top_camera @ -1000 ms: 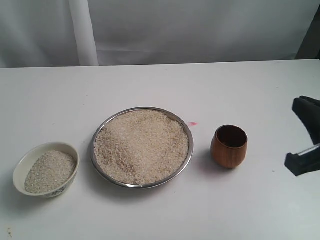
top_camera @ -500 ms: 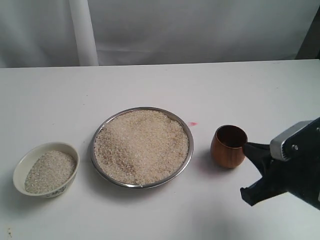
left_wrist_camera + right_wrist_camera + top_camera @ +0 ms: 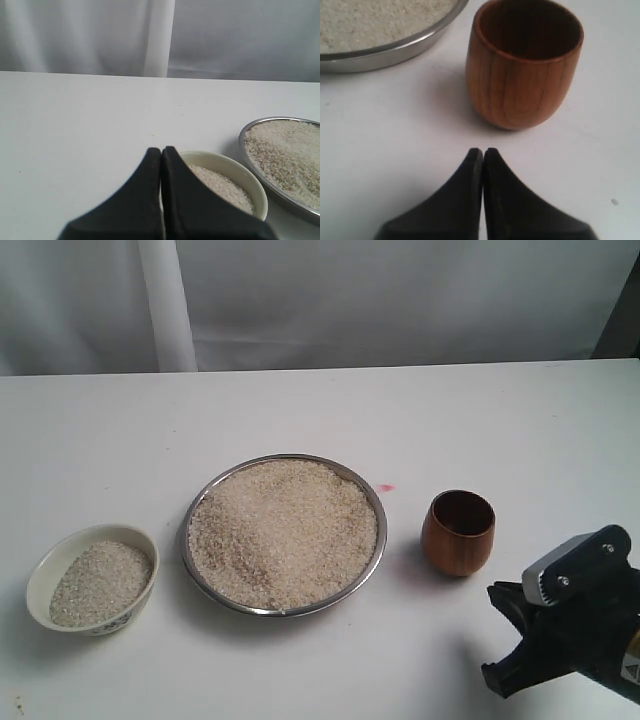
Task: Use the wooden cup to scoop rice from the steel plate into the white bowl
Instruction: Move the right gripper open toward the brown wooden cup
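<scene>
The steel plate (image 3: pixel 283 534), heaped with rice (image 3: pixel 280 525), sits mid-table. Left of it stands the white bowl (image 3: pixel 92 578), part-filled with rice (image 3: pixel 100 582). The wooden cup (image 3: pixel 459 532) stands upright and empty to the right of the plate. My right gripper (image 3: pixel 482 150) is shut with nothing in it, its tips a short way short of the cup (image 3: pixel 525 65). The right arm (image 3: pixel 575 625) shows at the lower right. My left gripper (image 3: pixel 161 148) is shut and empty just before the bowl (image 3: pixel 225 172); it is out of the exterior view.
A small pink mark (image 3: pixel 386 487) lies on the white table between plate and cup. A grey curtain with a white pole (image 3: pixel 168 305) backs the table's far edge. The plate's rim (image 3: pixel 395 52) runs close beside the cup.
The right arm came in from the right edge towards the cup, then came down towards the table top, near the cup. Plate, bowl and cup have not moved.
</scene>
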